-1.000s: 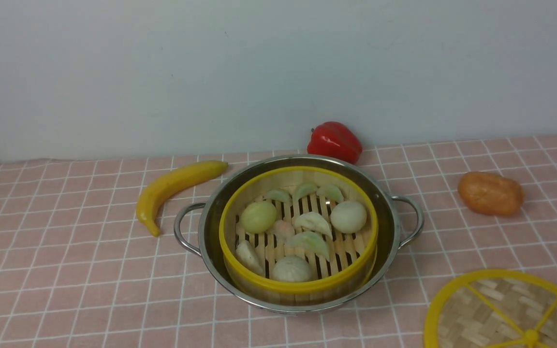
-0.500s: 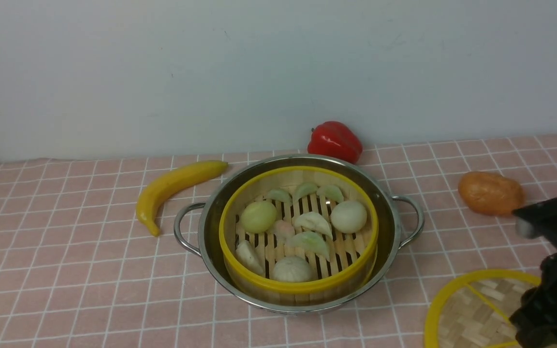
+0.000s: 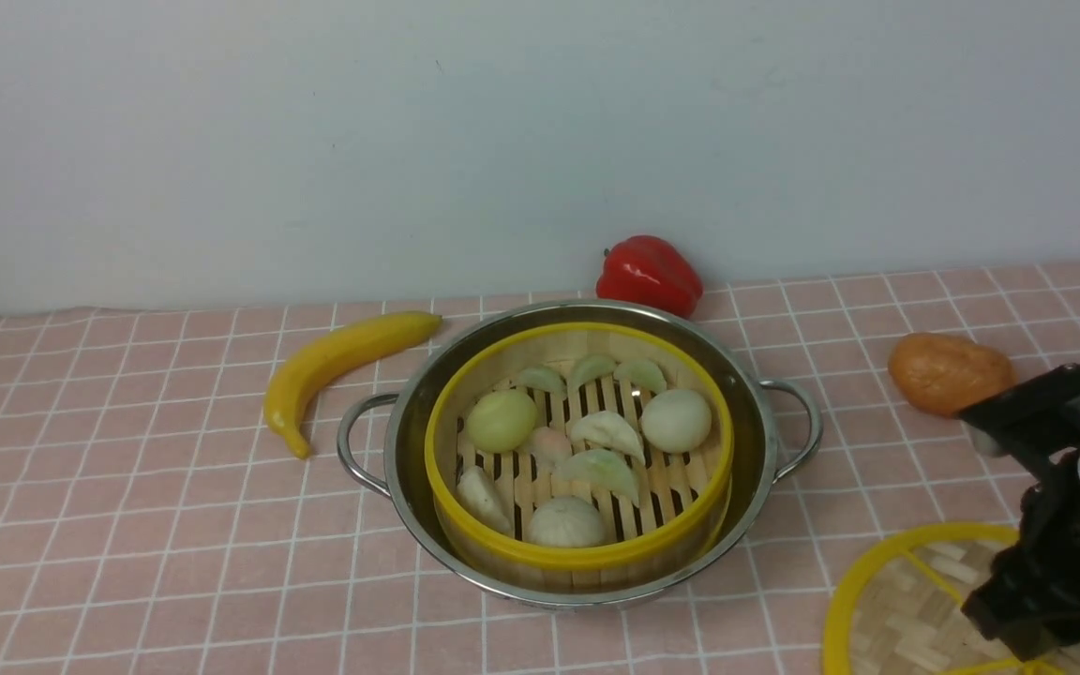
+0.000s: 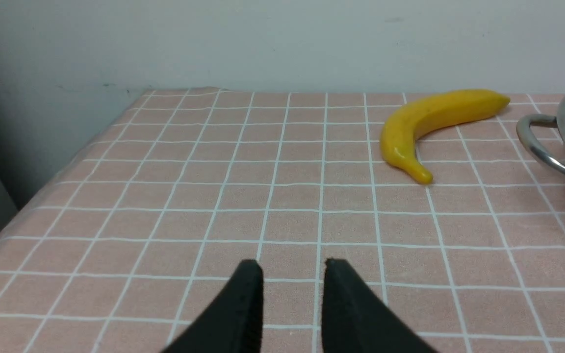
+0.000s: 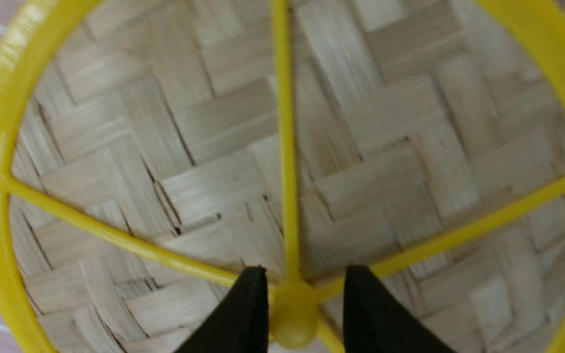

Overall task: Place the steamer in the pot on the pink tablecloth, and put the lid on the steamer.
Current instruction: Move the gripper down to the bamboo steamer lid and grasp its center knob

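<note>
The lid (image 3: pixel 906 600) lies flat on the pink cloth (image 3: pixel 127 525) at the front view's lower right; the right pincer (image 5: pixel 304 270) hangs over it, jaws partly open astride its centre knob (image 5: pixel 292 318), not clamped; the steamer (image 3: pixel 577 555) sits in the pot (image 3: pixel 754 403) mid-frame; the left pincer (image 4: pixel 292 267), narrowly open, holds nothing.

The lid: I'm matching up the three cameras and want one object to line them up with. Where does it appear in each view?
Front view: the lid lies at the bottom right corner, partly hidden by the right arm.
Left wrist view: not in it.
Right wrist view: it fills the picture, its centre knob between the fingers of the right gripper.
Shared landmark: the pink tablecloth, seen in all three.
</note>
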